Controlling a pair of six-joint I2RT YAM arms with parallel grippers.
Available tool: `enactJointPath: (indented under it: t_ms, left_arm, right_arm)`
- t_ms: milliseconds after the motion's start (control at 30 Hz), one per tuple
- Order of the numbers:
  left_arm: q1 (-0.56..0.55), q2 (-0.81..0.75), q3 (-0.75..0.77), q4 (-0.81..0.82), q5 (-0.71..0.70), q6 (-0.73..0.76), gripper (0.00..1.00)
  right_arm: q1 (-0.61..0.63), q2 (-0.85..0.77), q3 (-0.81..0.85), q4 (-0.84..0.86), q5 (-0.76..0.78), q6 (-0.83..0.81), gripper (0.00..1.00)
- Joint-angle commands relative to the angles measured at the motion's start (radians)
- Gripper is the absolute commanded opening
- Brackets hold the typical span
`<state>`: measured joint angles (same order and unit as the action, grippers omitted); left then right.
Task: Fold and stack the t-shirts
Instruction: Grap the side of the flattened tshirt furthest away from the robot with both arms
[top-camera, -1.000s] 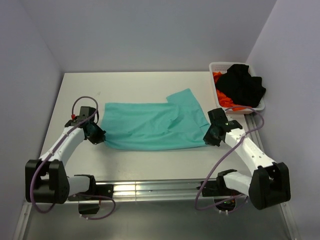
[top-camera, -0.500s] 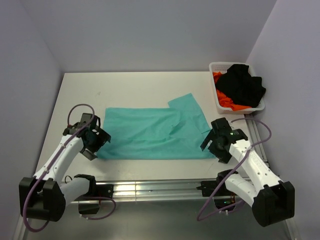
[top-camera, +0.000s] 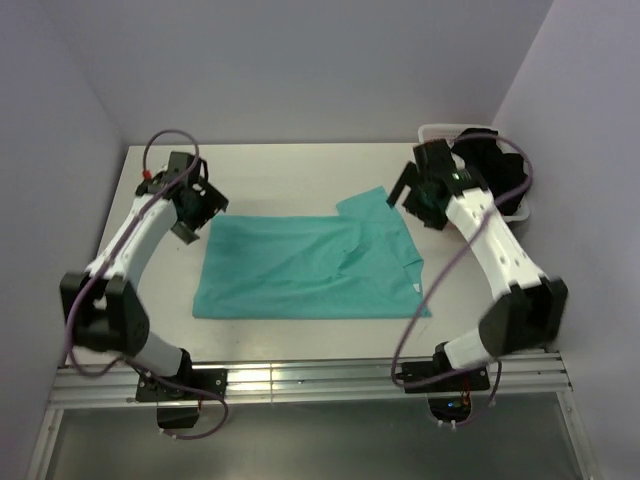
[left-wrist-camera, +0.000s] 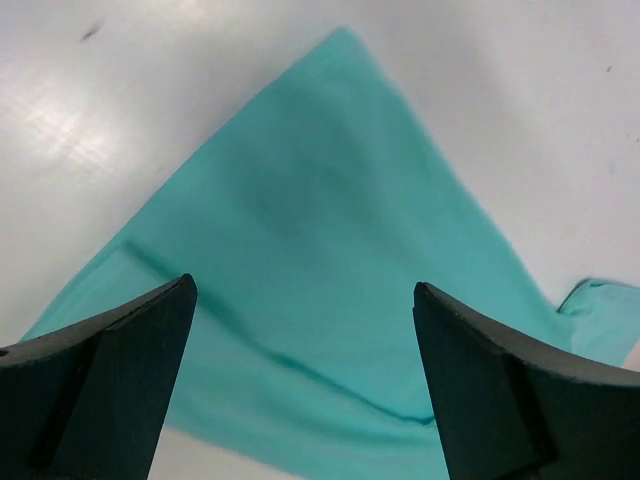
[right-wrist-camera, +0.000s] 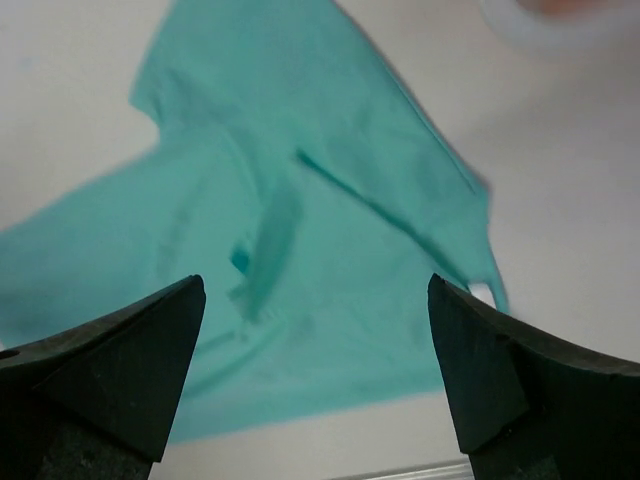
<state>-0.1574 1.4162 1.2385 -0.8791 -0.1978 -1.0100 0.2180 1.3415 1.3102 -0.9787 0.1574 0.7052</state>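
I see one teal shirt (top-camera: 310, 270) lying flat near the middle of the table (top-camera: 280, 170), a bit closer to the near edge. One sleeve sticks out toward the far right corner.

I count two grippers. The left gripper (top-camera: 198, 205) hangs above the shirt's far left corner, toward the left edge. Its two fingers (left-wrist-camera: 110, 380) are spread wide and hold nothing. The right gripper (top-camera: 418, 195) hangs above the sleeve. Its two fingers (right-wrist-camera: 110, 370) are wide apart too, with nothing between them.

One white basket (top-camera: 435, 130) sits in the far right corner. There is dark cloth (top-camera: 508, 175) in it, but the right arm hides part of it.
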Motion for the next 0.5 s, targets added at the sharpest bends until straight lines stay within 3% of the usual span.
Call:
enactJointPath:
  t_ms: [0, 233, 333, 467]
  left_arm:
    - [0.03, 0.224, 0.189, 0.133, 0.072, 0.128, 0.96]
    - [0.102, 0.59, 0.55, 0.138, 0.182, 0.227, 0.9]
    - [0.124, 0.674, 0.602, 0.155, 0.228, 0.261, 0.89]
    - [0.159, 0.71, 0.552, 0.21, 0.308, 0.277, 0.88]
  right_arm:
    - [-0.008, 0.285, 0.208, 0.078, -0.025, -0.116, 0.99]
    - [-0.016, 0.809, 0.896, -0.05, -0.045, -0.173, 0.96]
    - [-0.029, 0.968, 1.061, -0.067, -0.05, -0.17, 0.96]
    - [-0.058, 1.055, 1.072, -0.034, -0.067, -0.136, 0.93]
